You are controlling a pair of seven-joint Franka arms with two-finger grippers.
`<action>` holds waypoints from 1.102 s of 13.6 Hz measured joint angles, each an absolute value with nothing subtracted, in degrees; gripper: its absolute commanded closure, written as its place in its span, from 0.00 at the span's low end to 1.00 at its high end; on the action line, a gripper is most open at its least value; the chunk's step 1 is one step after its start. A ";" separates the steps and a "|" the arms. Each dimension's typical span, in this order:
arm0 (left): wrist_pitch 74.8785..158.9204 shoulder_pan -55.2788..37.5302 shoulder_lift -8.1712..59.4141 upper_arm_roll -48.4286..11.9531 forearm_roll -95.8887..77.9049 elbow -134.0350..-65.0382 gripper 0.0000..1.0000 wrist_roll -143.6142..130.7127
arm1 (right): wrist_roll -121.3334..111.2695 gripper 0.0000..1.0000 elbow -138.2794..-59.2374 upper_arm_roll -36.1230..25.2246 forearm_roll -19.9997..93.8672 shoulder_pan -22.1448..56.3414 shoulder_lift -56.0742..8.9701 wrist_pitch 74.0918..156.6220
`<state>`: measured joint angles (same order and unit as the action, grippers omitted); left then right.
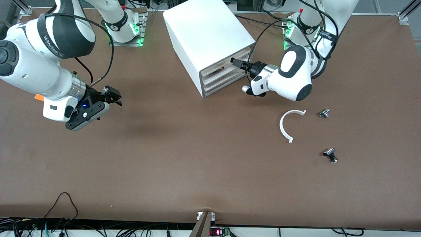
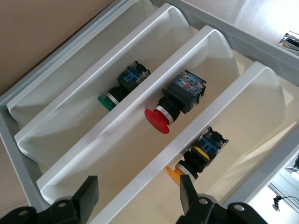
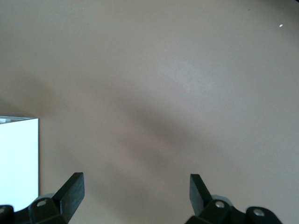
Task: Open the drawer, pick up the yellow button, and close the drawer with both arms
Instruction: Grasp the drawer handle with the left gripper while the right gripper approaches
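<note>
The white cabinet [image 1: 210, 42] stands on the brown desk [image 1: 184, 158] near the edge where the arms are based, between the two bases. The left pincer [image 1: 237, 62] is at the cabinet's drawer fronts, level with the upper drawers, and its fingers [image 2: 86, 198] stand apart, grasping nothing.

The left wrist view looks into the stacked white trays. One holds a push button with a green cap [image 2: 122, 86], the next one with a red mushroom cap [image 2: 175, 100], and the next drawer [image 2: 261, 93] holds the button [image 2: 196, 156], its orange-yellow cap pointing toward the pincer and its black and blue body lying on the tray floor. All three lie on their sides, each alone in its tray. From the front view I cannot tell how far any drawer is pulled out.

The right pincer [image 1: 110, 95] hangs over bare desk toward the right arm's end, well apart from the cabinet, its fingers [image 3: 70, 189] released and wide; that arm waits.

Toward the left arm's end of the desk lie a white curved plastic piece [image 1: 300, 112] and two small silver-and-black parts, one [image 1: 324, 113] just beside the curve's end, the other [image 1: 330, 154] nearer the front camera.
</note>
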<state>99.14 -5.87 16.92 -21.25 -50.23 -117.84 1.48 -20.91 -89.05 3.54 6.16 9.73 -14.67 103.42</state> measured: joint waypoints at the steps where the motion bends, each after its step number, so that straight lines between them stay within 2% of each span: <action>1: 99.50 -6.23 17.11 -21.26 -50.24 -117.85 0.22 1.50 | -20.91 0.00 -89.05 3.54 6.07 9.73 -14.72 103.50; 4: 101.27 -7.16 17.66 -22.10 -51.08 -118.17 0.24 1.49 | -20.91 0.00 -89.05 3.53 6.05 9.73 -14.73 103.57; 6: 101.67 -7.69 17.87 -22.41 -51.64 -118.60 0.31 1.49 | -20.91 0.00 -89.05 3.54 6.05 9.82 -14.73 103.57; 7: 101.81 -7.76 17.86 -22.41 -51.70 -118.67 0.40 1.44 | -20.91 0.00 -89.05 3.55 6.05 9.93 -14.73 103.58; 8: 101.88 -7.71 17.87 -22.40 -51.70 -118.67 0.55 1.43 | -20.91 0.00 -89.05 3.55 6.05 10.03 -14.73 103.58; 12: 101.80 -7.72 17.85 -22.41 -51.89 -118.72 0.90 1.52 | -20.91 0.00 -89.05 3.55 6.05 10.09 -14.89 103.59; 15: 101.63 -7.70 17.78 -22.45 -52.21 -118.51 0.98 2.14 | -20.91 0.00 -89.05 3.55 6.05 10.12 -15.16 103.75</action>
<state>101.63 -7.70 17.78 -22.45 -52.21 -118.51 2.14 -20.91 -89.05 3.55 6.05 10.12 -15.16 103.75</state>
